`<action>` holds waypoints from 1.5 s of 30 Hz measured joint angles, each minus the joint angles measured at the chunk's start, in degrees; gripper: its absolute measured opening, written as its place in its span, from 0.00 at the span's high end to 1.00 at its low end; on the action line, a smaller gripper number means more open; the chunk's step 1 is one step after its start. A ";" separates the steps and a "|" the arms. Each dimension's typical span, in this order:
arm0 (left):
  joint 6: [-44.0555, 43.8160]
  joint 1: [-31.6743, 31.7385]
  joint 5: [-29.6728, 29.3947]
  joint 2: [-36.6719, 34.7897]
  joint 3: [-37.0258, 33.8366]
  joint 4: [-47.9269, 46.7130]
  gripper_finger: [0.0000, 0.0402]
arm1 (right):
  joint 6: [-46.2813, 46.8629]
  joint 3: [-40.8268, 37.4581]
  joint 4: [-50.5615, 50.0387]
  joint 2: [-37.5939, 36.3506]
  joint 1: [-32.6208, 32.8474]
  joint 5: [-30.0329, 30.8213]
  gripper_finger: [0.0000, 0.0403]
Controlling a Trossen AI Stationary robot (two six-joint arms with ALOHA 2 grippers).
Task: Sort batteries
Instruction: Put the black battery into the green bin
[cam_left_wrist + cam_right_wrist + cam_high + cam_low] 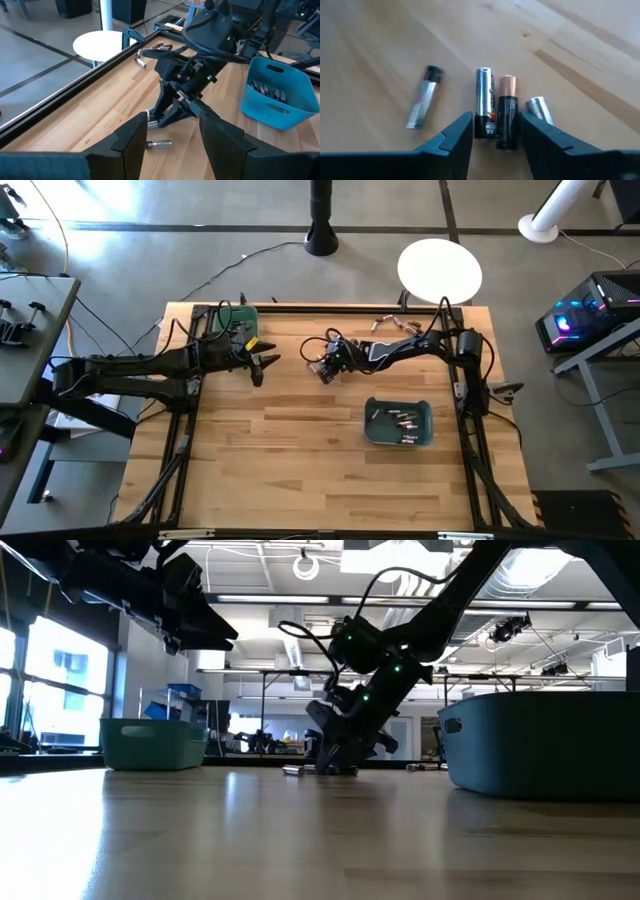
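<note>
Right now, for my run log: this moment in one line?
right gripper: open, straddling two batteries | left gripper: open, raised | blue bin: holds batteries

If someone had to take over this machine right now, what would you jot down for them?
Right gripper: open, low over two batteries lying side by side on the table, nothing gripped yet.
Left gripper: open, empty, hovering near the green bin.
Done: several batteries already lie in the blue bin.
Left: loose batteries beside the right gripper and a few more near the table's far edge.
</note>
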 joint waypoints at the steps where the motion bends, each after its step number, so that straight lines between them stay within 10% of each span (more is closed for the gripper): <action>1: 0.00 0.00 0.00 0.00 0.00 -0.02 0.57 | 0.00 0.00 -0.37 -0.01 0.02 0.98 0.63; 14: 0.02 0.00 0.03 0.00 0.00 -0.35 0.57 | -3.58 0.07 -2.95 -0.14 -0.07 0.55 0.67; 25: 0.02 0.00 0.05 0.00 0.02 -0.42 0.57 | -7.84 2.53 -3.88 -0.23 -1.33 -7.56 0.39; 35: -0.38 -0.14 0.09 0.02 0.04 -3.01 0.57 | -13.70 7.19 -16.55 -2.35 -1.58 -4.22 0.39; 45: -0.42 -0.37 0.04 0.02 0.04 -2.99 0.57 | -12.07 4.65 -4.50 -1.85 2.80 -5.53 0.41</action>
